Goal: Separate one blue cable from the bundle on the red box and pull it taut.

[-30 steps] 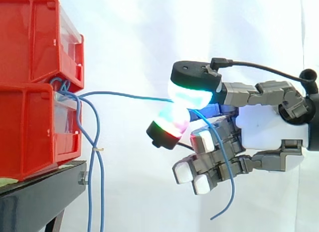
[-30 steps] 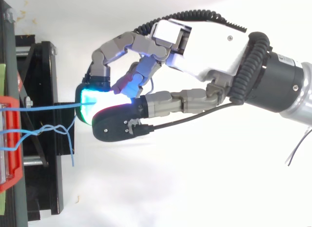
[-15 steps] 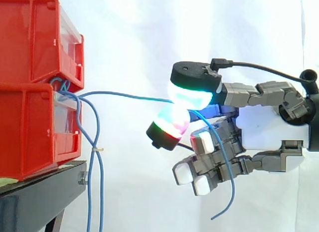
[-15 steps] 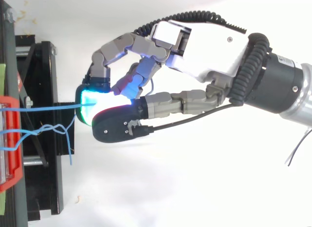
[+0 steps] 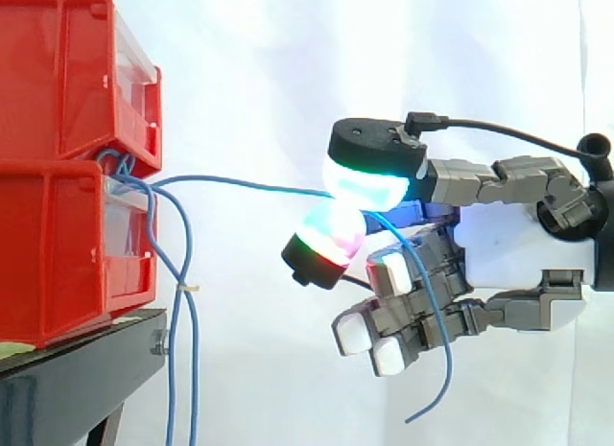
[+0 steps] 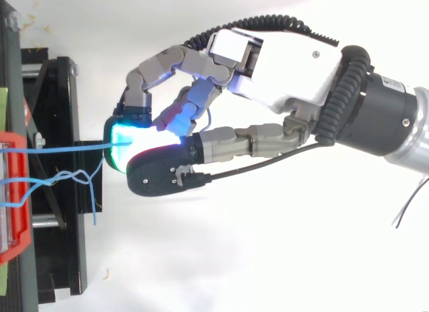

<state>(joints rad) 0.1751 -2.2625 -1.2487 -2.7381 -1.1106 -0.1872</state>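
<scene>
One blue cable (image 5: 249,183) — pinched in hand (image 5: 508,246).
Runs nearly level from red box (image 5: 58,245) to glowing fingertips (image 5: 365,189) clamped on it; free end droops past palm — remaining bundle (image 5: 188,289) hangs beside box.

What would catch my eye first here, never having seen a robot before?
The robot hand right of centre, its glowing fingertips pinching one blue cable. That cable runs nearly straight leftward to the stacked red bins at the left edge, where the other blue cables hang down loosely.
</scene>
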